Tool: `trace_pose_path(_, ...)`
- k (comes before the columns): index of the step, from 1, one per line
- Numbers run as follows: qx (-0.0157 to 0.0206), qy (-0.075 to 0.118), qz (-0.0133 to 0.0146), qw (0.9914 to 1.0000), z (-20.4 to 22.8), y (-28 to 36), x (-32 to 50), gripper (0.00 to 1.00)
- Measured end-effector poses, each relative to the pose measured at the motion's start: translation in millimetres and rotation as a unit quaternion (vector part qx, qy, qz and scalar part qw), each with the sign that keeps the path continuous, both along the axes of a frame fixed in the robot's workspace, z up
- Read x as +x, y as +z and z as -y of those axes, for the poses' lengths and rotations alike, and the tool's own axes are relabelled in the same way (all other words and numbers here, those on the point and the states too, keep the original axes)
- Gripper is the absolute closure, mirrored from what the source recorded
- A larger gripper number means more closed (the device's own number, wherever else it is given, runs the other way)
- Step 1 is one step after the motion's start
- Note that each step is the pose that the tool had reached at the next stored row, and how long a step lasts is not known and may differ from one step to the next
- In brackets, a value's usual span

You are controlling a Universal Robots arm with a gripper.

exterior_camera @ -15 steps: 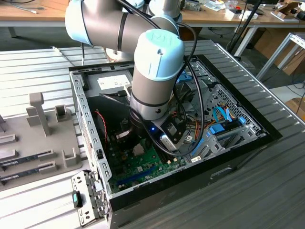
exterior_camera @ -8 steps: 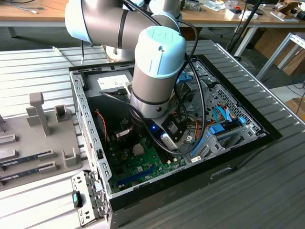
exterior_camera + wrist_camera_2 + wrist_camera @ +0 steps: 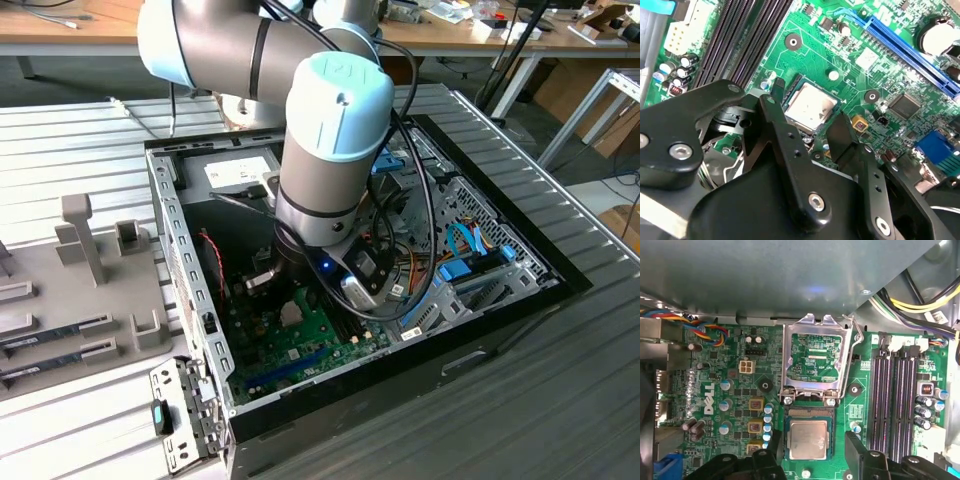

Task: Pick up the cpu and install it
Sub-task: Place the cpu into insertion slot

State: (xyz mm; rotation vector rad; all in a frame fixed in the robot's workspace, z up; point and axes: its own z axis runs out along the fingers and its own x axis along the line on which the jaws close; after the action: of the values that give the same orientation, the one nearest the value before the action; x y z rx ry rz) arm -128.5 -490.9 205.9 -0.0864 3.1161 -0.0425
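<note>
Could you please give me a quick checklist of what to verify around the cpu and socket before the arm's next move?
1. cpu lying in the socket: ok.
2. Fully seated and flat: cannot tell.
3. Retention frame up, clear of the cpu: ok.
4. Gripper open, fingers either side of the cpu, not clamping it: ok.
5. Memory slots clear of the fingers: ok.

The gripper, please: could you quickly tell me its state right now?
Gripper: open, holding nothing; its fingers stand either side of the cpu, which lies in its socket.
</note>
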Motion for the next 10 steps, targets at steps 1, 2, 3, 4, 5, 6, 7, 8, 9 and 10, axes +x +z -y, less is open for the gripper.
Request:
trace_pose_path(1, 0.0000, 0.001, 0.0000, 1.00000, -0.4, 0.0, 0.1, 0.39)
trace_pose_path(2, -0.0001, 0.001, -0.0001, 1.00000, -0.9, 0.0, 0.1, 0.40)
trace_pose_path(3, 0.0000, 0.001, 0.0000, 1.00000, -0.9, 0.0, 0.1, 0.47)
trace_pose_path(4, -0.0001, 0.001, 0.0000, 1.00000, -0.9, 0.0, 0.1, 0.54)
trace_pose_path(5, 0.0000, 0.001, 0.0000, 1.00000, -0.9, -0.1, 0.0, 0.54)
trace_pose_path(6, -0.0001, 0.001, 0.0000, 1.00000, -0.9, 0.0, -1.1, 0.54)
trace_pose_path(7, -0.0001, 0.001, 0.0000, 1.00000, -0.9, 0.0, -2.5, 0.54)
trace_pose_path(8, 0.0000, 0.001, 0.0000, 1.00000, -1.0, 0.0, -3.1, 0.54)
trace_pose_path(9, 0.0000, 0.001, 0.0000, 1.00000, -0.9, -0.1, -3.1, 0.54)
trace_pose_path(10, 0.0000, 0.001, 0.0000, 1.00000, -0.9, -0.2, -3.2, 0.54)
